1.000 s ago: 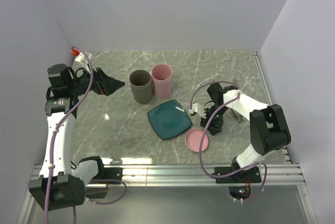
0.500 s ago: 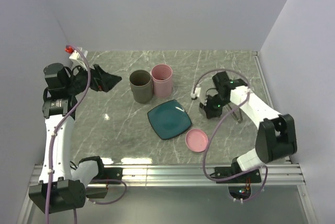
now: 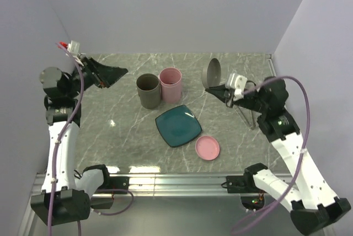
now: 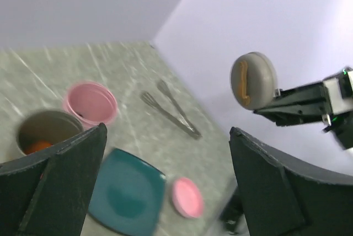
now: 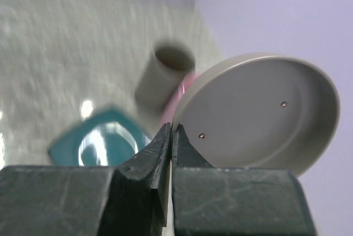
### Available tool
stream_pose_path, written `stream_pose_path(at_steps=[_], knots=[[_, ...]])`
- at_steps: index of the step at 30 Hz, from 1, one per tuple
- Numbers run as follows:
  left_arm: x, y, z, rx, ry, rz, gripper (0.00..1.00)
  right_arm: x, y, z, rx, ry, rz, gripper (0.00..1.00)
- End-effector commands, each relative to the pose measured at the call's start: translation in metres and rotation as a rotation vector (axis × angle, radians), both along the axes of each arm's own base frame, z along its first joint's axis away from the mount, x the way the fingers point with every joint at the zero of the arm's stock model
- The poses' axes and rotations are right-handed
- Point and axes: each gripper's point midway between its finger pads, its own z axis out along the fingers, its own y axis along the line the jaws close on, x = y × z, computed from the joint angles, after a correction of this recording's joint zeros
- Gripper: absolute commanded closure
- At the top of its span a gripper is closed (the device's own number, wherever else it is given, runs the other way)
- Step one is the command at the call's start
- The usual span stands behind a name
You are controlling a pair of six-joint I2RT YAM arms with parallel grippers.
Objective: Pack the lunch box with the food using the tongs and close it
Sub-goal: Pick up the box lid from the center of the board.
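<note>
Top view: the right end effector, low by the pink lid a second ago, now holds the grey lid aloft at upper right, so closing looks next. The tongs lie on the desk below.

Left wrist: the left end effector is spread wide, with orange food inside the grey container.

Right wrist: the jaws clamp the lid's rim. The wall is close; the teal plate is in the centre.

Counter grey-green marble, white veining; teal plate; pink container; olive-grey container, orange food bit inside; pink lid; grey lid, orange mark on top; silver tongs; left tool, right tool black; arms white, black joints; cables purple; walls pale lilac
</note>
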Motion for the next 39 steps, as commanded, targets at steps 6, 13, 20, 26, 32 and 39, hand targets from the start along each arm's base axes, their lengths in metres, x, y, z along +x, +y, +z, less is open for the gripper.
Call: stream_pose_path(at_steps=[6,13,20,26,32,39], knots=[[-0.051,-0.043,0.038,-0.307,0.038,-0.225,0.01,-0.047,0.063,0.085,0.288,-0.292,0.211,1.0],[-0.07,-0.07,0.012,-0.378,0.16,-0.333,0.01,-0.061,0.117,0.092,0.364,-0.302,0.336,1.0],[-0.072,-0.085,0.01,-0.416,0.19,-0.38,0.06,-0.069,0.142,0.091,0.391,-0.281,0.395,1.0],[-0.073,-0.092,0.013,-0.444,0.156,-0.422,0.22,-0.078,0.152,0.09,0.405,-0.236,0.433,1.0],[-0.083,-0.097,0.016,-0.444,0.136,-0.472,0.31,-0.077,0.158,0.091,0.425,-0.168,0.441,1.0],[-0.083,-0.1,0.019,-0.441,0.132,-0.48,0.33,-0.084,0.161,0.092,0.439,-0.159,0.471,1.0]])
